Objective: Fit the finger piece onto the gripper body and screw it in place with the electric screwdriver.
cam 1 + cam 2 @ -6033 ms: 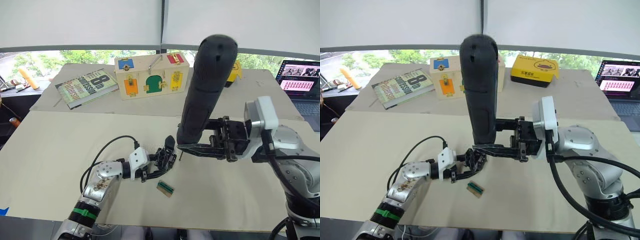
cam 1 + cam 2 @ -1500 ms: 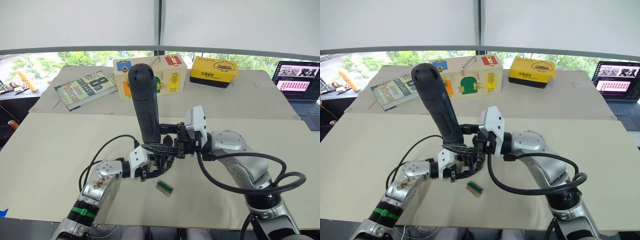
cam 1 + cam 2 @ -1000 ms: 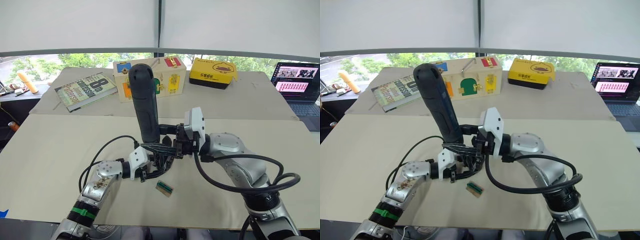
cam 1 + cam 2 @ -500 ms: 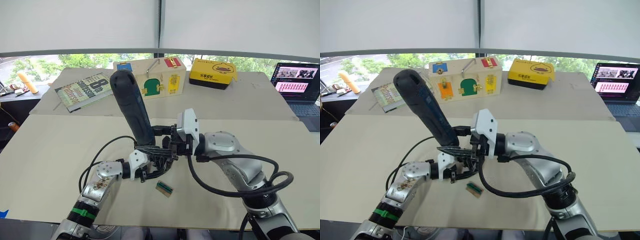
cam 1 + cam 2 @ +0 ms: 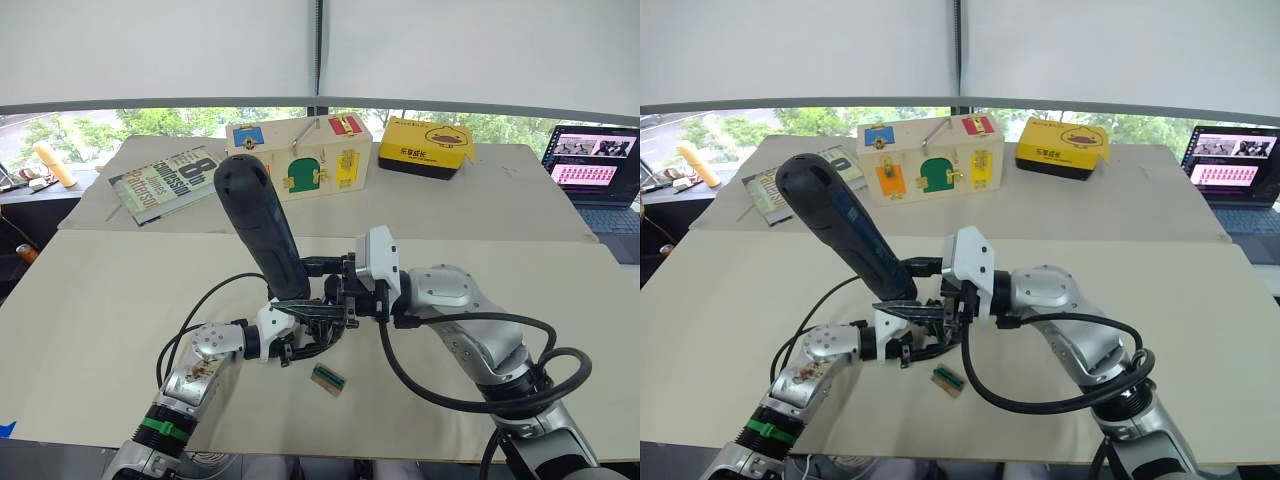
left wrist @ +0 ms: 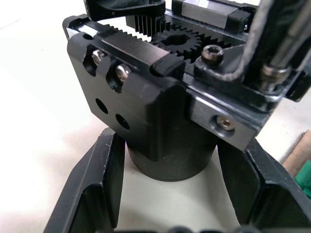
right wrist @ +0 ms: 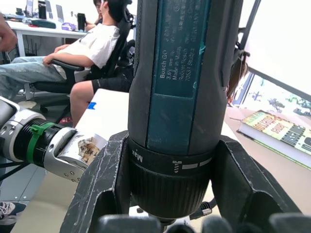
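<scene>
The electric screwdriver point(image 5: 262, 230), a thick black cylinder, leans with its rounded top to the left. My right gripper point(image 5: 292, 303) is shut on its lower collar point(image 7: 170, 170). Its bit end points down at the gripper body point(image 5: 318, 328). That body is a black block with gear teeth and screws point(image 6: 160, 87). It stands on the table, with my left gripper point(image 6: 170, 145) shut on its round base. My left fingers point(image 6: 97, 189) press it from both sides. The finger piece is hidden behind my right gripper and the screwdriver.
A small tan-and-green block point(image 5: 330, 378) lies just in front of the gripper body. At the back stand a wooden latch box point(image 5: 300, 155), a book point(image 5: 165, 180), a yellow box point(image 5: 428, 145) and a laptop point(image 5: 595, 165). Seated people point(image 7: 92, 48) are off the table's left side.
My right arm carried the screwdriver leftward from the right and down over the gripper body. Its top has tipped from upright to leaning left. My left gripper kept its hold.
</scene>
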Robot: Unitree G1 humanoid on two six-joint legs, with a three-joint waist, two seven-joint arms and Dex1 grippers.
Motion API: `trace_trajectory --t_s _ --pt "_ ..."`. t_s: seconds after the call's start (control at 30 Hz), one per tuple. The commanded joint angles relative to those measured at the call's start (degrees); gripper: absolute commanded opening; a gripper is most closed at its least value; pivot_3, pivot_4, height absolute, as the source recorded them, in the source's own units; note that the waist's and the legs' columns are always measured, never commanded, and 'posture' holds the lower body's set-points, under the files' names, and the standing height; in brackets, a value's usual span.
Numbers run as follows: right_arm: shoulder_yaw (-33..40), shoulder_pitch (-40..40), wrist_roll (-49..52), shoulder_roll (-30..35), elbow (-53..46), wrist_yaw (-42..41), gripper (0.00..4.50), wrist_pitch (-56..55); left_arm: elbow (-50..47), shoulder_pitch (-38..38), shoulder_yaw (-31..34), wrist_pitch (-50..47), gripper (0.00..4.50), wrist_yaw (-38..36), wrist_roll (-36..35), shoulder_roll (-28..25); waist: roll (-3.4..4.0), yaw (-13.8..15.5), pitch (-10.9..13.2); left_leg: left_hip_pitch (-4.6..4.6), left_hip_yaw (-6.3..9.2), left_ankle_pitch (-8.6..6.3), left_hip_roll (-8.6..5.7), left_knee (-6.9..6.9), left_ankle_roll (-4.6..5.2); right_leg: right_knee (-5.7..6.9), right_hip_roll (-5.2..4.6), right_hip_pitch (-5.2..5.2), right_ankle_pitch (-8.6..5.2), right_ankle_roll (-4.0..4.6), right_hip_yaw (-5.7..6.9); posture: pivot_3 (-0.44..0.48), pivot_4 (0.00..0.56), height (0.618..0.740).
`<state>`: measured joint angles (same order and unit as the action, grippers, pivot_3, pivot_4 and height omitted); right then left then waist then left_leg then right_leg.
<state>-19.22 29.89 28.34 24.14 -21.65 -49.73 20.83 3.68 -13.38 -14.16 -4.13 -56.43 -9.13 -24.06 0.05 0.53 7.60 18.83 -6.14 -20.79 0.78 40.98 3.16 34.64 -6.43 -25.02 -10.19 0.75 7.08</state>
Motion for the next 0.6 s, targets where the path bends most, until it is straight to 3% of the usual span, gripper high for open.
trace_trajectory --t_s 0.03,0.37,0.6 --pt "-1.63 -3.38 -6.68 3.26 8.53 0.26 1.90 1.50 0.32 1.88 -1.34 -2.05 2.27 -0.98 0.47 -1.18 0.00 -0.01 -0.01 -0.03 0.00 0.01 0.00 -0.04 -0.02 -0.02 0.00 0.02 0.00 0.00 0.00 0.000 0.150 0.740" --pt "2.20 -0.81 -0.84 0.93 9.30 2.79 1.90 6.88 0.00 1.45 -1.24 -2.86 2.27 -0.49 0.25 -0.87 0.01 0.01 -0.02 -0.39 0.03 -0.07 0.02 -0.22 0.11 -0.13 -0.02 0.28 -0.03 0.01 -0.06 0.000 0.150 0.740" --pt "2.04 -0.47 -2.12 2.04 10.31 2.38 1.90 6.11 -0.07 1.31 -1.28 -2.98 2.27 -0.09 0.17 -0.57 0.02 0.06 -0.02 -0.37 0.07 -0.04 0.02 -0.24 0.05 -0.18 -0.06 0.27 -0.03 0.03 -0.08 0.000 0.150 0.740"
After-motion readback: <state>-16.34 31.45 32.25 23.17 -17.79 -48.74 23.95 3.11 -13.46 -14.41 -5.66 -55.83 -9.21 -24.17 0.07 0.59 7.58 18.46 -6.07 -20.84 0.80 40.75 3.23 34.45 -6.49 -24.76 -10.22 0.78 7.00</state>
